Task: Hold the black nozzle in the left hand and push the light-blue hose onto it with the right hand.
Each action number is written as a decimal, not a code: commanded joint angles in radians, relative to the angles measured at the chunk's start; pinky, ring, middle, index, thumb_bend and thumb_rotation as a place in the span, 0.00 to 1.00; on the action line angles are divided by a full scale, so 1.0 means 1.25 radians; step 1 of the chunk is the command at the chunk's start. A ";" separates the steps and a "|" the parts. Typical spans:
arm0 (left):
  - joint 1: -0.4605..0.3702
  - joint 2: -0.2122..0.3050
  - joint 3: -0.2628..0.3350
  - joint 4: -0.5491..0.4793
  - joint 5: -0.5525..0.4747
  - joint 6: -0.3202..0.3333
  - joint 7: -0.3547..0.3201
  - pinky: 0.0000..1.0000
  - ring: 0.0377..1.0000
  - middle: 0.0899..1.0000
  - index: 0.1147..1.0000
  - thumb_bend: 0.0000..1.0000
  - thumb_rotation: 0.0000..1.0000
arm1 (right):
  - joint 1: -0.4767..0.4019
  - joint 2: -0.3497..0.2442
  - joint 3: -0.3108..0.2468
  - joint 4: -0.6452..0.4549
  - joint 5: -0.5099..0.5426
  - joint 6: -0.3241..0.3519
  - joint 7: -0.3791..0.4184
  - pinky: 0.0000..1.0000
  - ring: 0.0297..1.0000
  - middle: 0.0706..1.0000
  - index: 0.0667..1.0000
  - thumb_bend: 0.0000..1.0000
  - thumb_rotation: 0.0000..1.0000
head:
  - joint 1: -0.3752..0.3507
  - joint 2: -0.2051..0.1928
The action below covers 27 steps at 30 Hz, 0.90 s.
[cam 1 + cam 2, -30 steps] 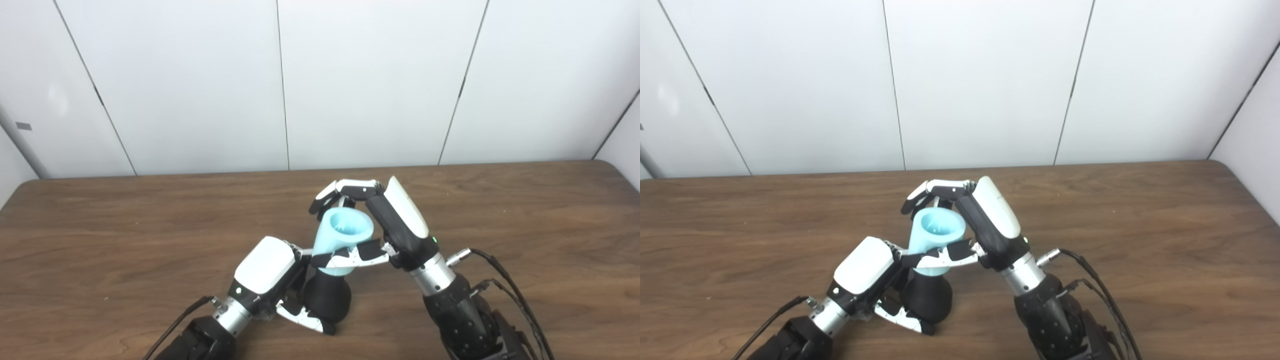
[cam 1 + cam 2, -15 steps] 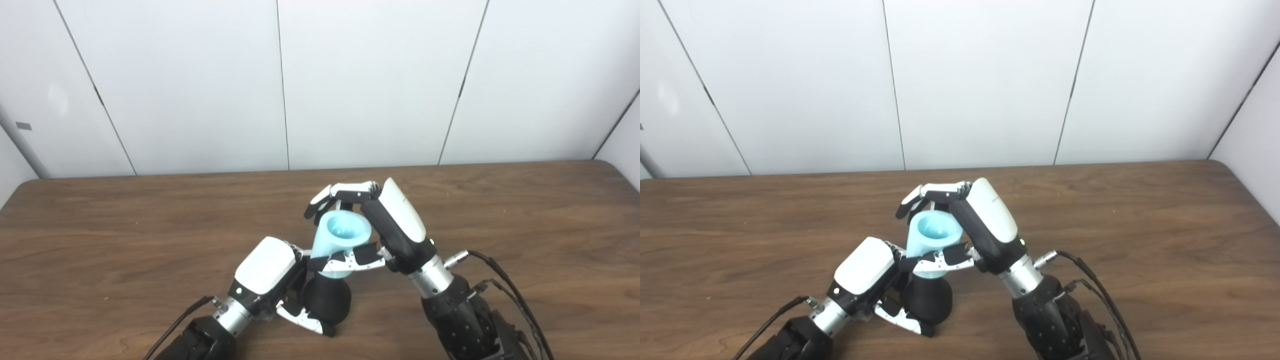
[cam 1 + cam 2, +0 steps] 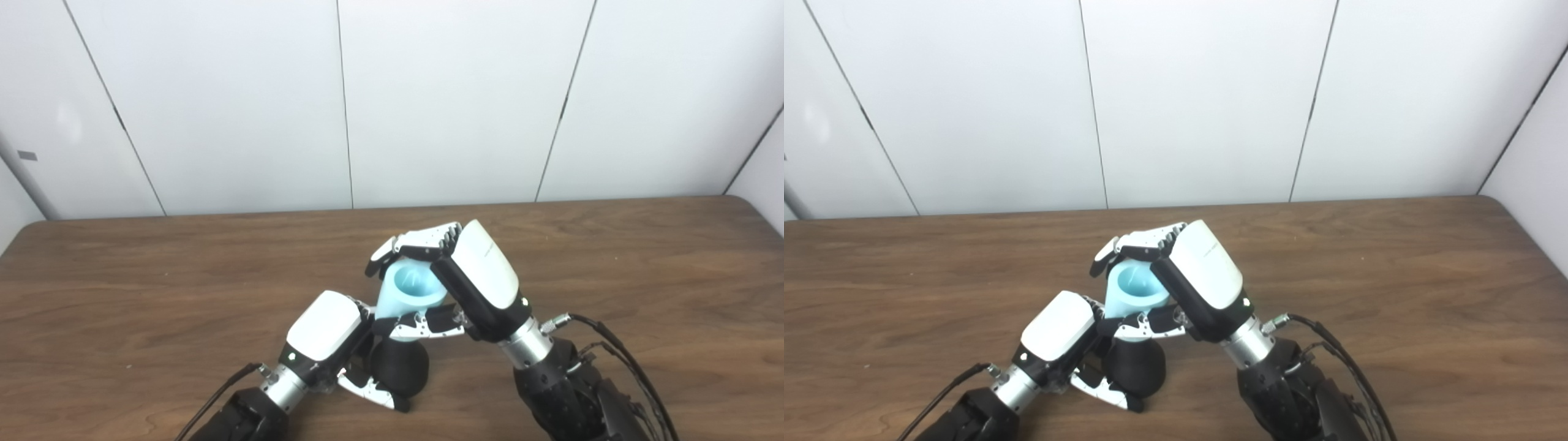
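Low over the bench [image 3: 153,288], the left hand [image 3: 324,337] grips the black nozzle [image 3: 401,367]; the right hand [image 3: 453,288] clasps the tilted light-blue hose [image 3: 407,294] sitting on it. Pushing off-axis could jam it.

Bare wooden table [image 3: 153,288] spreads wide to the left, right and far side of the central cluster. There the left hand [image 3: 327,334], black nozzle [image 3: 401,367], light-blue hose [image 3: 407,294] and right hand [image 3: 478,282] touch and block passage between the arms; cables [image 3: 612,349] lie just right.
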 commanded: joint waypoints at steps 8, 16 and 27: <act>0.082 -0.018 -0.031 0.053 -0.001 -0.007 0.009 0.08 0.08 0.10 0.41 0.52 0.04 | -0.010 -0.013 0.017 -0.016 -0.049 0.016 0.029 0.17 0.23 0.38 0.50 0.52 0.00 | -0.003 0.000; 0.080 -0.019 -0.032 0.055 0.000 -0.002 0.005 0.08 0.08 0.10 0.41 0.52 0.04 | -0.015 -0.022 0.025 -0.037 -0.077 0.031 0.045 0.17 0.23 0.38 0.50 0.52 0.00 | -0.004 0.002; 0.081 -0.021 -0.031 0.056 -0.002 0.000 -0.001 0.07 0.08 0.10 0.41 0.52 0.04 | -0.026 -0.049 0.049 -0.037 -0.183 0.026 0.017 0.19 0.24 0.39 0.50 0.52 0.00 | -0.005 0.003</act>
